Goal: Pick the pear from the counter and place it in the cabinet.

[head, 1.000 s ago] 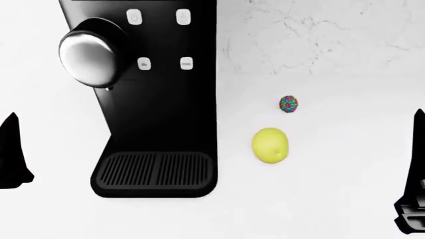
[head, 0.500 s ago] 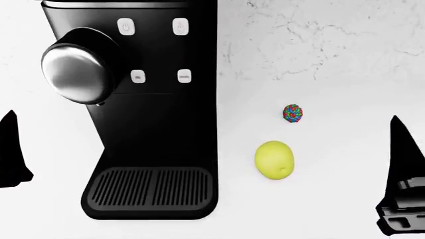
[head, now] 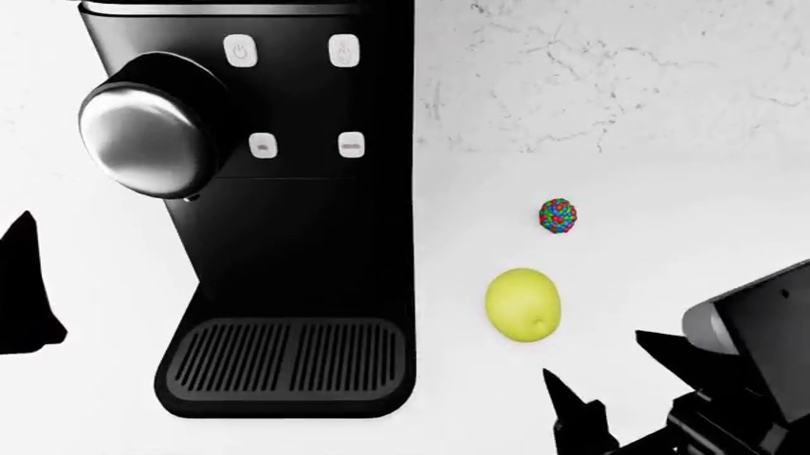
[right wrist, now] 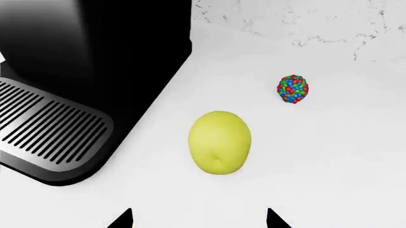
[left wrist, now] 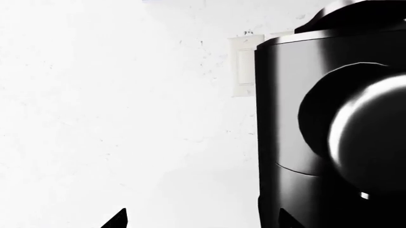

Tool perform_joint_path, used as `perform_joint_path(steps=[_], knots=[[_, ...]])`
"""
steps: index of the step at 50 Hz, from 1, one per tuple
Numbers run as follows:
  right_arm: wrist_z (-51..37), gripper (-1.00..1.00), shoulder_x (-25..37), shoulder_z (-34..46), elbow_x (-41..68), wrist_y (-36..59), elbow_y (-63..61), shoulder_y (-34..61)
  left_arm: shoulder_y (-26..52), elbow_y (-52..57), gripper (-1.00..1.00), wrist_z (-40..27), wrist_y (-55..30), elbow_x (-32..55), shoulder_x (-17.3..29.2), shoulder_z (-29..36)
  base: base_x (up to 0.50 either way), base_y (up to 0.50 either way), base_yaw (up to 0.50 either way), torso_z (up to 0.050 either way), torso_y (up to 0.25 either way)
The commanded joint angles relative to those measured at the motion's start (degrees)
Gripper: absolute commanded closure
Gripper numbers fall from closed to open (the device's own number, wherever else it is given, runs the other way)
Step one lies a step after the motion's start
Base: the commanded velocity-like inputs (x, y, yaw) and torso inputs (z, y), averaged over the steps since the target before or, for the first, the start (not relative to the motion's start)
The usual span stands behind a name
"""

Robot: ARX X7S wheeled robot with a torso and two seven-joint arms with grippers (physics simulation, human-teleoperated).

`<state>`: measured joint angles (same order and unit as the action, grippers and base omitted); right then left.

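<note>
The yellow-green pear (head: 523,303) lies on the white counter (head: 684,256), just right of the black coffee machine (head: 291,218). It also shows in the right wrist view (right wrist: 219,142). My right gripper (head: 602,368) is open and empty, a little in front and to the right of the pear, with its tips pointing at it. In the right wrist view the right gripper (right wrist: 198,218) has its tips wide apart and the pear lies ahead of the gap. My left gripper (left wrist: 203,221) is open and empty, left of the machine, and shows at the head view's left edge (head: 26,284).
A tiny multicoloured ball (head: 557,215) lies just behind the pear, also seen in the right wrist view (right wrist: 293,89). The coffee machine's drip tray (head: 288,358) juts forward left of the pear. A marbled white wall (head: 608,66) stands behind, with a wall socket (left wrist: 244,66).
My right arm has swung in from the right edge toward the pear, so both fingers now show. The head view moved slightly forward a second ago, then held. The left arm and pear have not moved.
</note>
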<state>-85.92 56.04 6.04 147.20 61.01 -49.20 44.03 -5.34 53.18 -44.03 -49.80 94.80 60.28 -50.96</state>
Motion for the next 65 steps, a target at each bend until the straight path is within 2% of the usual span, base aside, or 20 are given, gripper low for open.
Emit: perform_joint_path(steps=[1,17,41,51,65], knots=[[2.03,-1.00,1.77,6.15,-0.55,2.10,5.36,2.51,0.64,-0.33,-1.00,0.33,0.12,-1.14,0.03,1.40,0.00,0.00,0.00,0.000,0.000],[8.78,-1.00,-2.01,5.94,-9.38,9.99,14.52,5.44,0.14,-0.96,-1.00,2.37,-0.77,-2.62,-1.13,0.03,0.00,0.00,0.00,0.000,0.000],[22.79,-1.00,-10.89,0.88,-27.81,21.71,22.88,1.67,-0.08,-0.97,-1.00,4.12,-1.18,-4.94,-2.68,0.42,0.00,0.00,0.00,0.000,0.000],[33.01,-1.00,-15.35,-1.86,-40.26,26.45,24.95,0.02,0.13,-1.05,-1.00,4.35,-1.16,-5.57,-2.83,1.02,0.00,0.00,0.00,0.000,0.000],[45.21,-1.00,-16.90,1.00,-53.38,25.52,25.76,0.84,0.70,-1.16,-1.00,3.83,-0.92,-5.94,-2.71,2.43,0.00,0.00,0.00,0.000,0.000]])
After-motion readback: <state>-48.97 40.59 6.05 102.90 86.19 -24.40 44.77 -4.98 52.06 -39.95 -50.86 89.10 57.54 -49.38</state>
